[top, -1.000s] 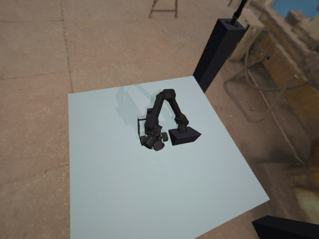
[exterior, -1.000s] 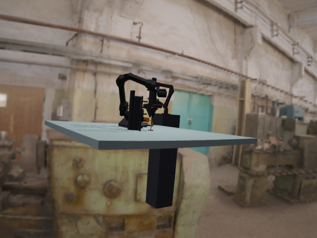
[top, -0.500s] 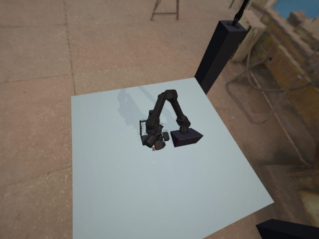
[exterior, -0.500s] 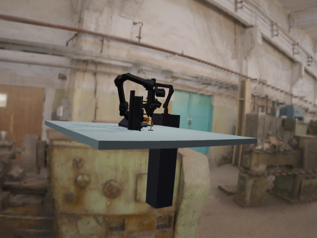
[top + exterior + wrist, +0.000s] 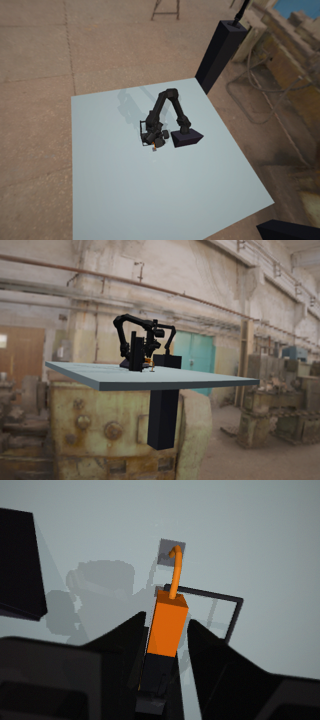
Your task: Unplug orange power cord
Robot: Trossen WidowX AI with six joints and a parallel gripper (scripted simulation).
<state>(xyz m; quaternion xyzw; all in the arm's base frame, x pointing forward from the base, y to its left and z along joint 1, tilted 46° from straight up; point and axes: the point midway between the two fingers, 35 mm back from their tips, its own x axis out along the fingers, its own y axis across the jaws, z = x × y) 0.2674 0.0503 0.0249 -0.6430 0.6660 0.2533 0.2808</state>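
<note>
Because the 2 fingers of the gripper point(image 5: 167, 619) stand partly apart, they flank the orange plug point(image 5: 166, 625) without clamping it. A thin gap shows on the right side. On the left side the finger edge lies so close to the plug that contact cannot be ruled out.

The plug sits directly between the fingertips, pointing away from the wrist. Behind it, toward the wrist, a dark block point(image 5: 155, 680) continues its line. This may be the power strip's socket, and the views do not show whether the plug has fully left it. From the plug's far end the orange cord point(image 5: 175, 575) curves ahead to a small grey pad point(image 5: 165, 555) on the table point(image 5: 260, 530). A thin black frame point(image 5: 235, 615) lies ahead and to the right of the fingertips.

Risks from here, as judgements:
1. A retreat with the fingers this narrow could drag the plug sideways, since the left finger may be rubbing it.
2. A retreat straight back along the plug could knock the dark block.
3. A forward or rightward sweep could snag the cord or the frame.

Opening wider before lifting away would lessen all 3.
</note>
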